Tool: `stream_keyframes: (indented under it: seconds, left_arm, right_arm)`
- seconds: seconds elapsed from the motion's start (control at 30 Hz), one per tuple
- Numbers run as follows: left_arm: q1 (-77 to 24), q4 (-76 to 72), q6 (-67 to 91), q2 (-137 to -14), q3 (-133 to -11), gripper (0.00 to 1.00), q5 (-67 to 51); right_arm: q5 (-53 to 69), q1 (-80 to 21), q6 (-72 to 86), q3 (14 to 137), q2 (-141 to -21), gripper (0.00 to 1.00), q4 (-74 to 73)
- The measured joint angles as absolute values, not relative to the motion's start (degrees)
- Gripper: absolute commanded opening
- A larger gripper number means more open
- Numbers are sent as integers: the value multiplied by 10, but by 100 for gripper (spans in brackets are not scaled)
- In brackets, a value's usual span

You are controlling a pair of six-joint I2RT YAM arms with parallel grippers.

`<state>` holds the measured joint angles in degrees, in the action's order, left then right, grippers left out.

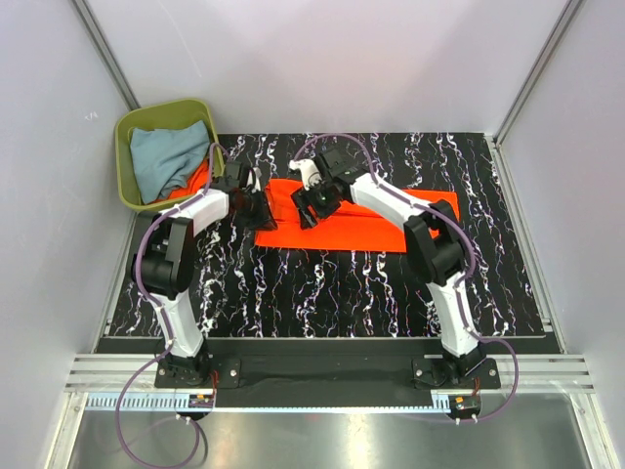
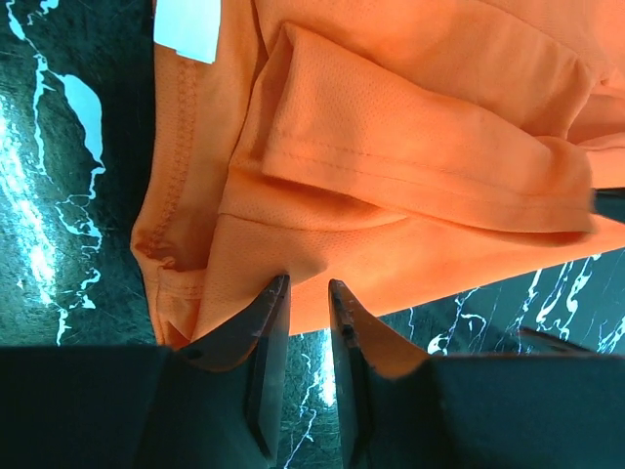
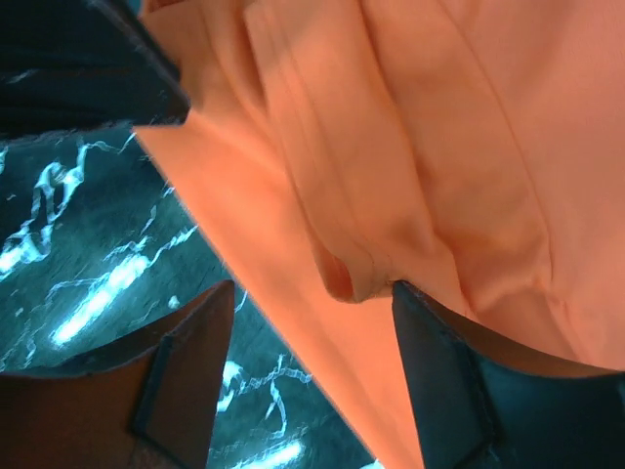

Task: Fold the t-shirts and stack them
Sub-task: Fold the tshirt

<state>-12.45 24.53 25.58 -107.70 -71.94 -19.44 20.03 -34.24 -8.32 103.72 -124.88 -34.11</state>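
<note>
One black, white-veined tabletop carries everything. Two arms stand at its near edge, the left arm and the right arm, and both reach in to the same cloth.

There are three shirts. One orange shirt lies flat along the middle of the tabletop as a long band, with its sides folded in. The other two are in the one olive-green bin at the far left corner. A grey-blue shirt is bunched on top there, and a second orange shirt shows only as a strip at the bin's right side.

The left fingers are at the left end of the flat shirt. They are nearly together, with a thin gap and their tips on the hem. Whether cloth is pinched between them I cannot tell.

The right fingers stand wide apart, just right of the left ones. A rolled fold of the same shirt sits between them, unclamped, with one finger over the tabletop and the other over cloth.

One white label shows at the shirt's edge.
</note>
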Motion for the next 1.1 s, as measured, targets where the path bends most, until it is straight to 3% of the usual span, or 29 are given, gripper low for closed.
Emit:
stream_keyframes:
  seconds: [0.13,0.73,0.77,0.8,0.93,1.0,1.1]
  left_arm:
    - [-121,243,256,-1077,-717,27,-195]
    - [-121,238,255,-1077,-687,27,-195]
    - [-121,238,255,-1077,-686,27,-195]
    - [-121,238,255,-1077,-685,27,-195]
    - [-121,238,255,-1077,-683,27,-195]
    - [-121,238,255,-1076,-682,27,-195]
    - [-120,238,255,-1076,-681,27,-194]
  right_arm:
    - [174,-350,-93,1071,-1291,65,-349]
    - [-21,-350,-102,1152,-1344,63,-360]
    - [-20,-350,-102,1155,-1347,58,-361]
    - [-19,-350,-104,1160,-1351,44,-362]
    - [1,-350,-112,1170,-1362,12,-362]
    - [0,-350,-112,1170,-1362,6,-362]
    - [-21,-350,-107,1173,-1362,7,-362]
